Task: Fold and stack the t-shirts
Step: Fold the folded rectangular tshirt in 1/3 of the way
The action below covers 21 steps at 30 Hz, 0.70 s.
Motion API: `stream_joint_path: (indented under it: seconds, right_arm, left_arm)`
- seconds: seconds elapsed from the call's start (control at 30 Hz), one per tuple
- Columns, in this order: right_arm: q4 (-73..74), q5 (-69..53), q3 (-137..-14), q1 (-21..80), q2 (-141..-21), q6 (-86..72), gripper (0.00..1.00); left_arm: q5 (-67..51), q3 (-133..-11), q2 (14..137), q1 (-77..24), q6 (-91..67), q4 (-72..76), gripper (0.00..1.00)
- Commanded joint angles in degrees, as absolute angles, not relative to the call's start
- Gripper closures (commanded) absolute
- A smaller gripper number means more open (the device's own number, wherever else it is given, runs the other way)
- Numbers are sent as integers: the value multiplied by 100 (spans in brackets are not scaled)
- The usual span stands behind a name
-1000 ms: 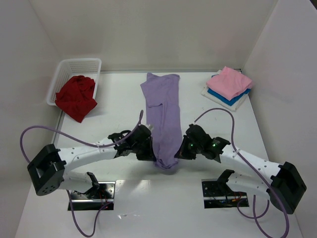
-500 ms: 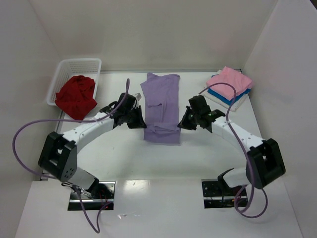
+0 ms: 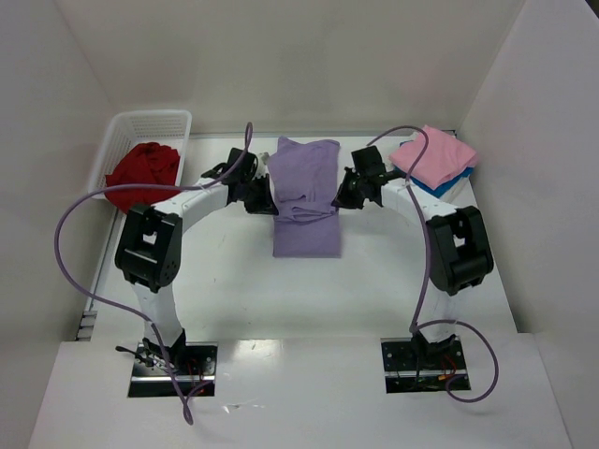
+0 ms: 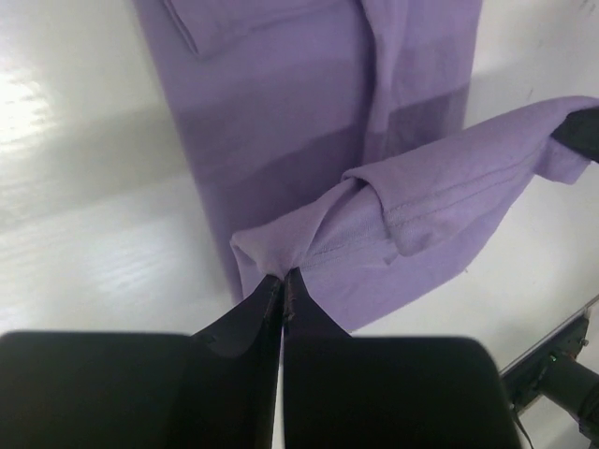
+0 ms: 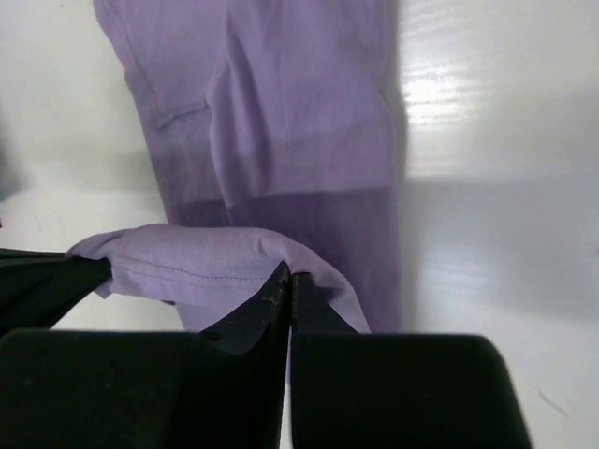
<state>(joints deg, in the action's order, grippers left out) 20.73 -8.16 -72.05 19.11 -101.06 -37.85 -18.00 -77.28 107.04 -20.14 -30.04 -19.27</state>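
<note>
Fingers of left gripper and right gripper pinched tight on lavender t-shirt hem corners. Both arms stretched far forward, wrists turned inward. Hem raised over shirt lying mid-table.

tally: five t-shirts, one basket, two grippers.
one lavender t-shirt centre, one red t-shirt far left, one pink t-shirt, one blue t-shirt, one white t-shirt far right; one white basket far left; left gripper, right gripper.
</note>
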Motion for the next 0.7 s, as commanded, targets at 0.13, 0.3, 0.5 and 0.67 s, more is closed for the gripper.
stream_joint_path:
  seconds: [0.13, 0.3, 0.5, 0.67]
  right_arm:
    - [1811, -791, -7848, 1793, -10802, -3437, 100]
    - [1547, -738, -7980, 1740, -11021, -3270, 100]
    - [1337, -686, -8392, 1740, -11083, -2997, 68]
    - [1441, -633, -8885, 1740, -11136, -2936, 52]
  left_arm:
    - [-1960, -8349, 11390, -1784, -2672, -1854, 100]
    - [-2083, -8481, 11654, -1679, -2619, -1731, 91]
    - [-1837, -8736, 11654, -1627, -2312, -1608, 56]
    - [-1784, -9025, 11375, -1441, -2084, -1547, 25]
